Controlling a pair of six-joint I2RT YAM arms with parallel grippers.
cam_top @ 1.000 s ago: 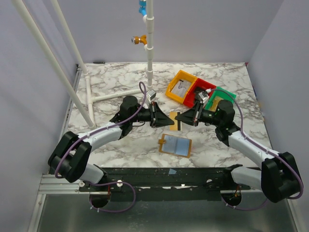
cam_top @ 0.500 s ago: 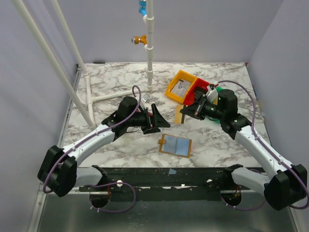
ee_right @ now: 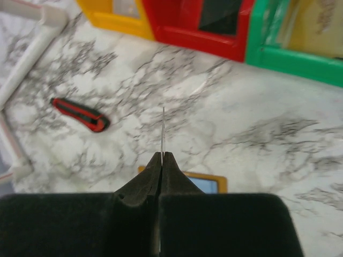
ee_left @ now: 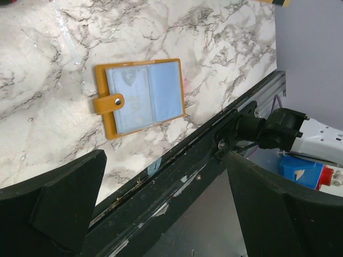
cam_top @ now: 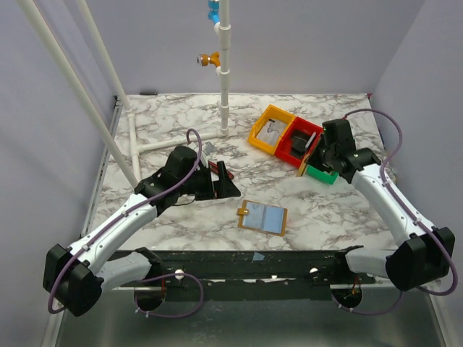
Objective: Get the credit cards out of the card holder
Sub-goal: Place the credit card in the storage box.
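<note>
The card holder (cam_top: 262,217) lies open and flat on the marble table, mustard-brown with pale blue pockets (ee_left: 140,96); its top edge shows in the right wrist view (ee_right: 206,182). My right gripper (cam_top: 309,153) (ee_right: 162,156) is shut on one of the credit cards (ee_right: 163,131), a thin card seen edge-on, held in the air just in front of the red and green bins. My left gripper (cam_top: 226,184) (ee_left: 166,182) stands open and holds nothing, up and to the left of the card holder, apart from it.
Orange (cam_top: 270,129), red (cam_top: 300,137) and green (cam_top: 323,173) bins sit at the back right. A red-and-black utility knife (ee_right: 80,114) lies on the table left of centre. White pipes (cam_top: 166,143) cross the back left. The table's black front rail (ee_left: 203,160) runs below the card holder.
My left gripper let go of the card, opened wide and drew back to the left. My right gripper carried the card to the right, toward the bins.
</note>
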